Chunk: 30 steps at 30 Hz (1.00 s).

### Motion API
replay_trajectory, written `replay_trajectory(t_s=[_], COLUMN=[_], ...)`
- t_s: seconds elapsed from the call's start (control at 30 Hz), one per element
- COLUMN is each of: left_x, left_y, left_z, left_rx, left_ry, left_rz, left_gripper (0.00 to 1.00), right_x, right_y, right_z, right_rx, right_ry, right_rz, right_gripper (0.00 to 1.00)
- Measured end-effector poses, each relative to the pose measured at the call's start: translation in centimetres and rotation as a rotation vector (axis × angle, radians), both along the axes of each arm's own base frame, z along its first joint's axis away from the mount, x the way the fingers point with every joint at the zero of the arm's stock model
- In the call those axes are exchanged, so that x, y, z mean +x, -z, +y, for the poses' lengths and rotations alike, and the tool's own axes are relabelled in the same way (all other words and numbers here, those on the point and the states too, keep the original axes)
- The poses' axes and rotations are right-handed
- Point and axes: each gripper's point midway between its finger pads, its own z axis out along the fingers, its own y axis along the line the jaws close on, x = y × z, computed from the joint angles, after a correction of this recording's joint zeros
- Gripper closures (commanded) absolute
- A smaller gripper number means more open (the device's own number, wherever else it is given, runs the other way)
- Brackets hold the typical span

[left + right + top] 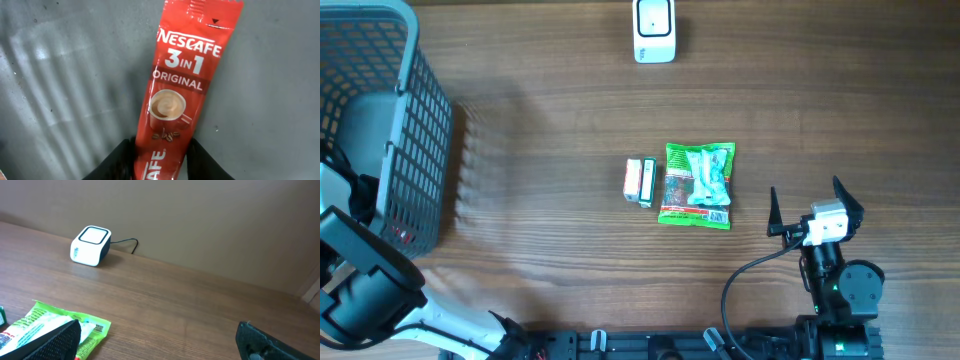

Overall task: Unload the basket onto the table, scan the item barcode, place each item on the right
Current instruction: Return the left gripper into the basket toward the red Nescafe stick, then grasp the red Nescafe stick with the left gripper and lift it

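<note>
A red Nescafe 3 in 1 sachet [182, 85] lies face up on the grey floor of the basket [60, 75]; no barcode shows on this side. My left gripper [161, 155] has its two black fingers [119, 159] pressed against the sachet's lower edges, one on each side. From overhead the left arm reaches into the grey mesh basket [415, 130] and its gripper is hidden there. The white scanner [654, 30] [90, 245] stands at the table's far edge. My right gripper [813, 207] [157, 347] hovers open and holds nothing, to the right of the green packet.
A green snack packet [698, 185] [60, 325] lies mid-table with a small barcode on its near corner. A small orange and green box [640, 182] lies just left of it. The scanner's black cable [125, 242] trails off to its right.
</note>
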Motion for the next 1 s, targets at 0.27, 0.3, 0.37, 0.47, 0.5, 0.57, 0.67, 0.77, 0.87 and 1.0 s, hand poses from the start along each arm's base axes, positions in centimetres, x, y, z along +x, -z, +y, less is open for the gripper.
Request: replay_trajectory(t_s=[0.27, 0.3, 0.37, 0.47, 0.5, 0.57, 0.67, 0.77, 0.87, 1.0], left_x=[1.0, 1.2, 1.1, 0.6, 0.6, 0.5, 0.4, 0.3, 0.4, 0.5], left_y=[-0.6, -0.7, -0.7, -0.6, -0.6, -0.5, -0.1, 0.0, 0.0, 0.0], left_z=[0.4, 0.4, -0.1, -0.7, -0.7, -0.8, -1.0, -1.1, -1.1, -0.9], left_rx=[0.007, 0.003, -0.022, -0.049, -0.051, -0.052, -0.057, -0.060, -0.059, -0.054], left_ry=[0.002, 0.006, 0.007, 0.007, 0.008, 0.007, 0.009, 0.007, 0.008, 0.008], left_rz=[-0.038, -0.046, -0.043, -0.026, -0.025, -0.024, -0.023, -0.021, -0.026, -0.032], left_gripper=[0.66, 0.64, 0.63, 0.66, 0.66, 0.67, 0.79, 0.84, 0.96, 0.96], right_x=[0.0, 0.0, 0.0, 0.0, 0.0, 0.0, 0.0, 0.0, 0.0, 0.0], right_y=[0.0, 0.0, 0.0, 0.0, 0.0, 0.0, 0.0, 0.0, 0.0, 0.0], right_z=[0.0, 0.0, 0.0, 0.0, 0.0, 0.0, 0.0, 0.0, 0.0, 0.0], right_rx=[0.000, 0.000, 0.000, 0.000, 0.000, 0.000, 0.000, 0.000, 0.000, 0.000], right_ry=[0.000, 0.000, 0.000, 0.000, 0.000, 0.000, 0.000, 0.000, 0.000, 0.000], right_rz=[0.000, 0.000, 0.000, 0.000, 0.000, 0.000, 0.000, 0.000, 0.000, 0.000], right_gripper=[0.00, 0.00, 0.00, 0.00, 0.00, 0.00, 0.00, 0.01, 0.00, 0.00])
